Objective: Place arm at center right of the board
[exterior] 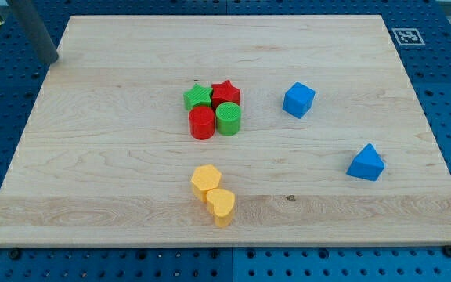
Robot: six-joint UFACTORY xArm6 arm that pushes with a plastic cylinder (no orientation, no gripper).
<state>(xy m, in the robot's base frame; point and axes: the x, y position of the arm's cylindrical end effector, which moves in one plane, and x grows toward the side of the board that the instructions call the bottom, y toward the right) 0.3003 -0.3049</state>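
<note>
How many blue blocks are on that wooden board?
2: a blue cube right of the red-and-green cluster, and a blue triangular block nearer the view's right edge. None seems hidden.

No readable text; only a fiducial marker (407,36) on the blue table, just right of the board's (116,157) top-right corner.

board (116,157): pale wood, smooth, matt | green cylinder (228,119): smooth plastic | blue cube (298,100): matt plastic
</note>
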